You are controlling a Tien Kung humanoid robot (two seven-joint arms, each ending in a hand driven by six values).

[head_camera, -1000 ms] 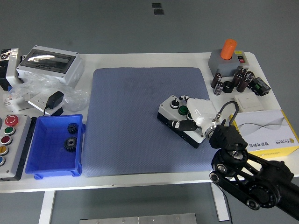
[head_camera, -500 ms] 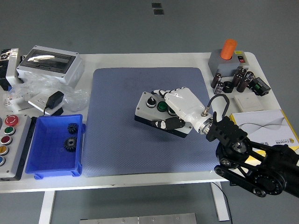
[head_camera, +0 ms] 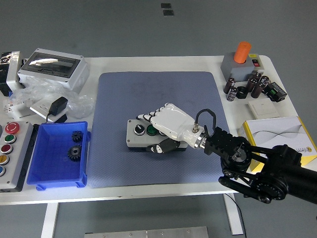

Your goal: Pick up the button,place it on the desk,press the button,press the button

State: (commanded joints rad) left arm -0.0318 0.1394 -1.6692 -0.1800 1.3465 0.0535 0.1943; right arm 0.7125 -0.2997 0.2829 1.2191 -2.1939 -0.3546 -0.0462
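My right hand's white fingers (head_camera: 148, 117) are clamped around the grey rectangular button box (head_camera: 137, 135), thumb beneath, over the blue-grey mat (head_camera: 119, 99) on the counter. I should lower it level and let go only once it sits flat.

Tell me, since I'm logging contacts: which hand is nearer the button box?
Right. The right hand grips the button box on the mat; the left hand is out of view.
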